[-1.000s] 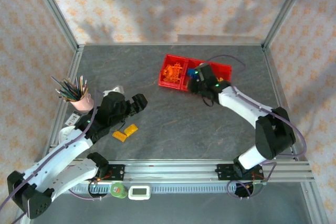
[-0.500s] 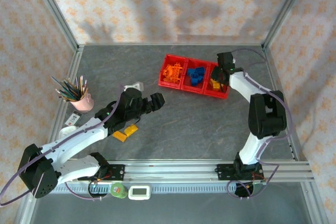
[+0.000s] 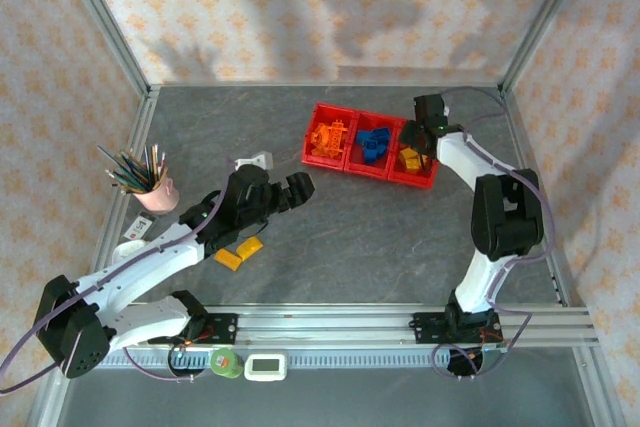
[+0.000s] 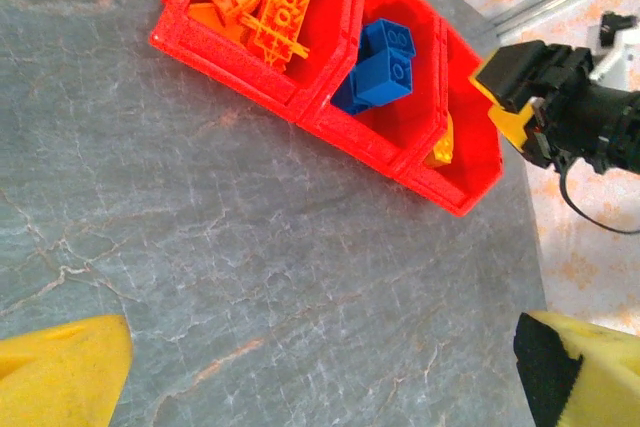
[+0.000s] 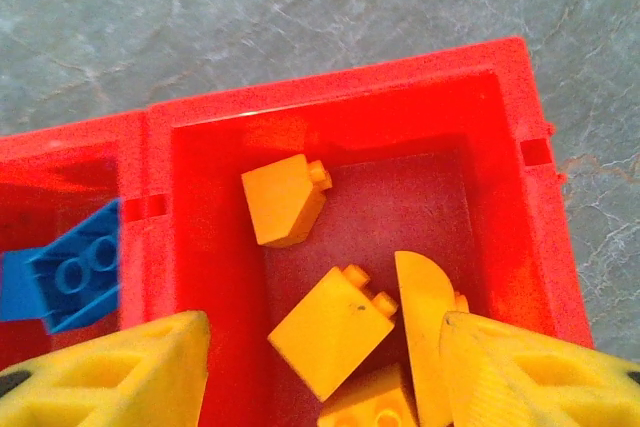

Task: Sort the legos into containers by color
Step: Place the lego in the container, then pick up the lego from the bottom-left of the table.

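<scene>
The containers [image 3: 348, 168] are three joined red bins at the back centre of the table. Orange legos [image 3: 332, 137] fill the left bin, blue ones [image 3: 374, 142] the middle, yellow ones [image 3: 409, 158] the right. My right gripper [image 3: 425, 133] hangs over the right bin; in its wrist view the gripper [image 5: 325, 377] is open above several yellow bricks [image 5: 283, 202] lying in the bin, gripping none. Two yellow legos [image 3: 240, 252] lie on the table at the left. My left gripper [image 3: 291, 192] is open over bare table, right of those two and short of the bins [image 4: 240, 65].
A pink cup of colored pencils [image 3: 153, 190] stands near the left edge. Metal frame posts and patterned walls close in the table. A green roll [image 3: 226, 362] and a white device [image 3: 266, 367] sit on the front rail.
My right gripper swung from the middle bin to the right bin and opened. My left arm moved right, away from the two yellow legos.
</scene>
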